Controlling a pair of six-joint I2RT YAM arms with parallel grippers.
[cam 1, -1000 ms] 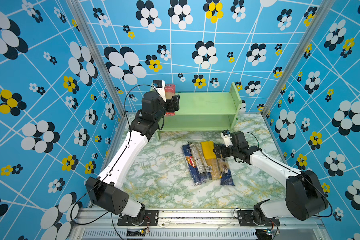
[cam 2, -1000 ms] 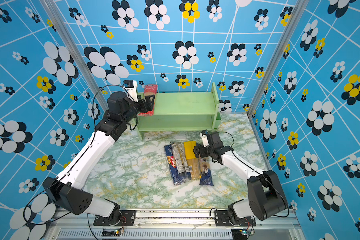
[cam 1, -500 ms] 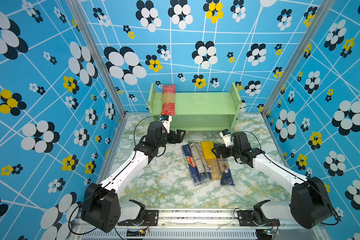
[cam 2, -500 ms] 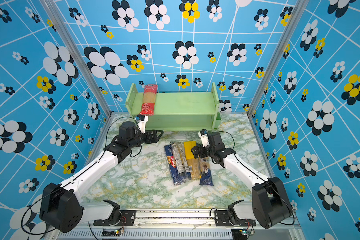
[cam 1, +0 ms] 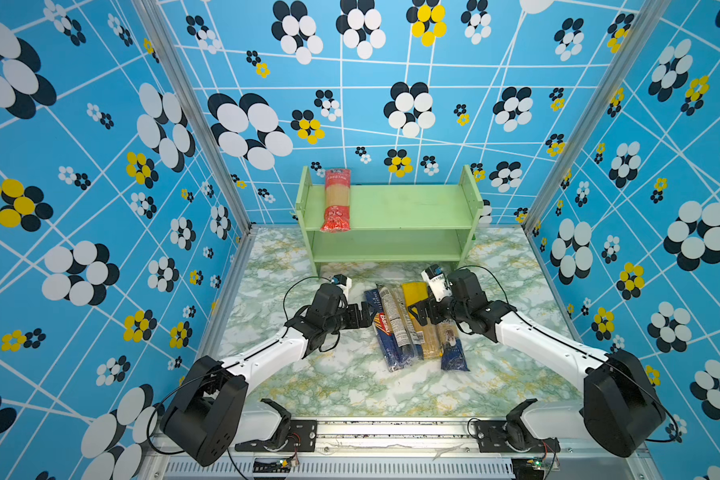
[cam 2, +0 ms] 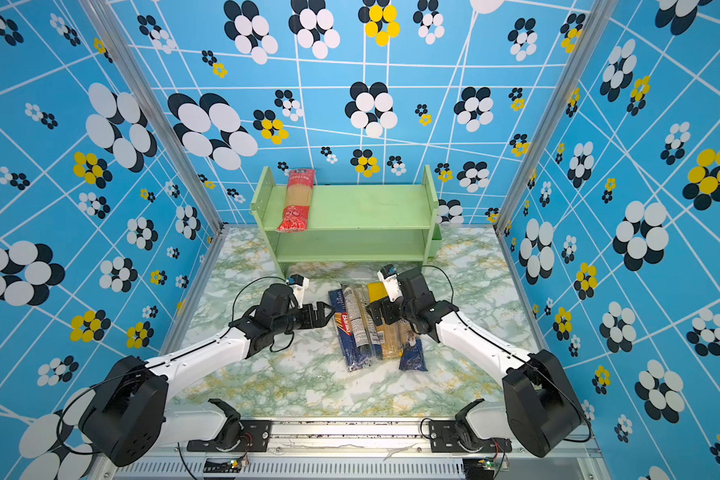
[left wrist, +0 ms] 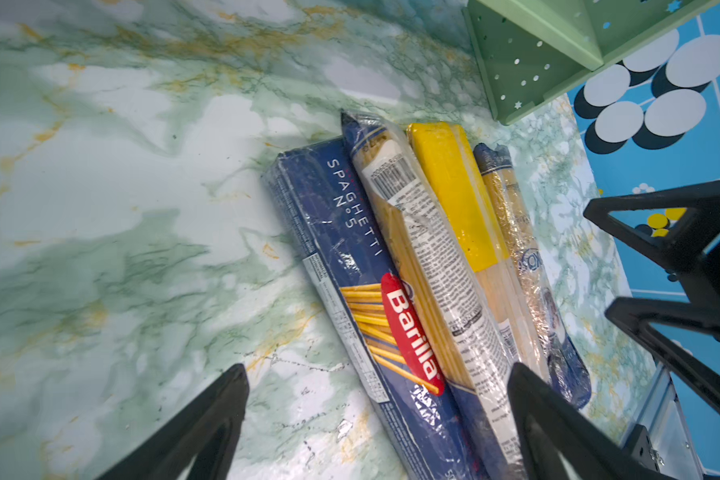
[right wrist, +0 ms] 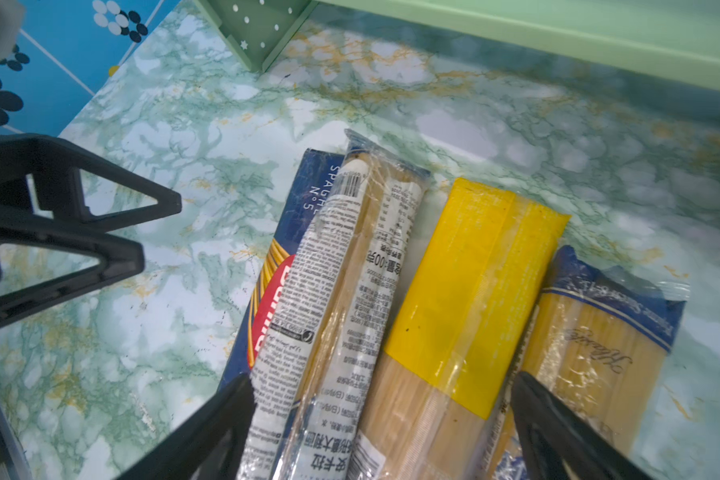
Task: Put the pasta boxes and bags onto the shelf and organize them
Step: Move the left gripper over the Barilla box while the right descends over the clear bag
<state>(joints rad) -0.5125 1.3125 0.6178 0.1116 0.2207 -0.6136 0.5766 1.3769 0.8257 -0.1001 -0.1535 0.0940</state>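
Beside left gripper (cam 1: 368, 316) and under right gripper (cam 1: 415, 315), both spread wide and empty, four spaghetti packs (cam 1: 395, 328) flat on table (cam 1: 350, 382), side by side; well beyond both, red bag (cam 1: 336, 199) on shelf (cam 1: 412, 205) upper tier.

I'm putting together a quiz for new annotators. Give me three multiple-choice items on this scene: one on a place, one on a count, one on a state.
1. Where does the red bag lie?
A. On the shelf's top tier
B. On its lower tier
C. Leaning against the wall

2. How many pasta packs lie on the table?
A. Two
B. Four
C. Six

3. How does the left gripper stand?
A. Shut on a pack
B. Shut on nothing
C. Open, holding nothing

Answers:
1 A, it lies across the top tier near the left side panel in both top views.
2 B, four lie side by side in front of the shelf.
3 C, its fingers stand wide apart in the left wrist view.
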